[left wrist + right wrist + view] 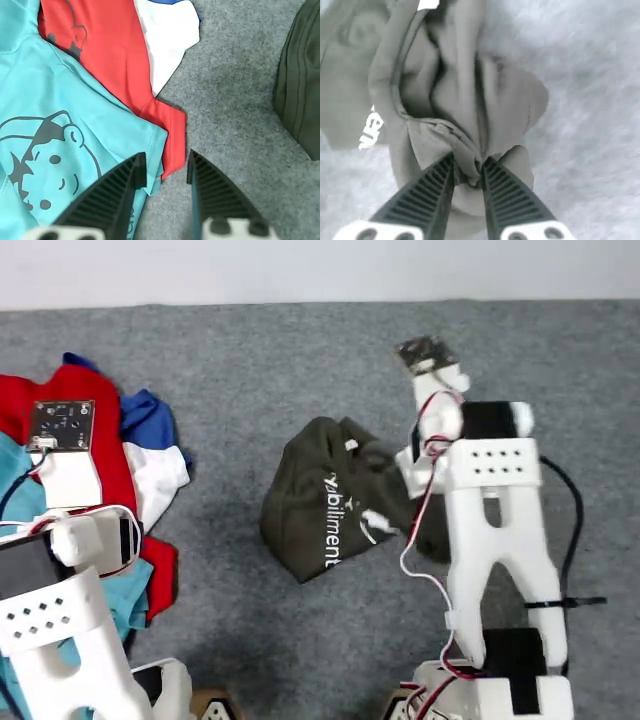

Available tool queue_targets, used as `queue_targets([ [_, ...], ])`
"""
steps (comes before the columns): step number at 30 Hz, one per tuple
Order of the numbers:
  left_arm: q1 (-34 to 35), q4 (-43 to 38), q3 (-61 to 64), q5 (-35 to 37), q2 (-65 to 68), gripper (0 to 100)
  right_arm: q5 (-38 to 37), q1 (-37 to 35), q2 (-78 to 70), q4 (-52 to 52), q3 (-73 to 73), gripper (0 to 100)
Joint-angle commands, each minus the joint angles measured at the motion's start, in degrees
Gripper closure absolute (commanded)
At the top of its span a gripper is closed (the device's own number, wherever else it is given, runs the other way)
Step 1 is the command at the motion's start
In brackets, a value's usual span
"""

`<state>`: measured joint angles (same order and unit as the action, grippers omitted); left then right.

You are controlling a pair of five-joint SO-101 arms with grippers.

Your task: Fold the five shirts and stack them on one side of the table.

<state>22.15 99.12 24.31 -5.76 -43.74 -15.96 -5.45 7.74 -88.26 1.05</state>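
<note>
On the left of the desk you have a loose pile of four shirts, unfolded and overlapping. The teal shirt lies nearest, with a cartoon print facing up. The red shirt spreads under it and reaches to the far left. The white shirt pokes out on the pile's right side, and the blue shirt shows just beyond it at the far edge. Your left gripper hangs over the pile's right border. Its jaws are apart with nothing between them, above the teal hem and a corner of red. Well apart from the pile, near the middle of the desk, the dark olive shirt sits bunched in a rumpled heap, with white lettering on its side. Your right gripper is at that heap's right side, jaws clamped on a gathered fold of the olive cloth.
</note>
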Motion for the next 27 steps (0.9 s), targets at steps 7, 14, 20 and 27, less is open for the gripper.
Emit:
queue_targets([
  [7,0.4,1.3,-1.6,0.3,0.3,91,-10.6,11.6,3.1,12.2,-3.9,98.9],
  [14,0.4,1.3,-1.6,0.3,0.3,91,-21.8,14.9,5.3,1.3,4.0,88.5],
  [20,0.3,1.3,-1.6,0.3,0.4,91,-21.8,18.6,10.9,-1.4,3.9,80.0],
  [27,0.3,1.3,-1.6,0.3,0.4,91,-21.7,20.6,10.9,-2.6,7.2,80.0],
])
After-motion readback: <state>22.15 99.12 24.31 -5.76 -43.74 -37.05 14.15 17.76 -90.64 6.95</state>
